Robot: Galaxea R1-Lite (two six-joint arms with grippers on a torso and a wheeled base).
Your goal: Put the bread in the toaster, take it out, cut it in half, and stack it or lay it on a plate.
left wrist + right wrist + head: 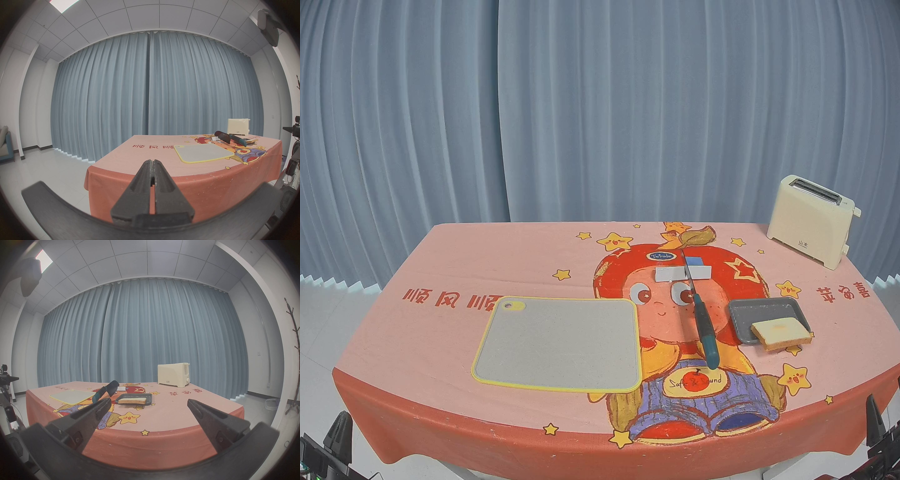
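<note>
A slice of bread lies half on a small grey tray at the table's right. A cream toaster stands at the far right corner. A knife with a teal handle rests on a white block at the middle. A grey cutting board with a yellow rim lies to the left. My left gripper is shut, below and before the table's near left corner. My right gripper is open, off the near right edge.
The table carries a pink cartoon-print cloth. A blue curtain hangs behind it. Bare cloth lies between the cutting board and the far edge.
</note>
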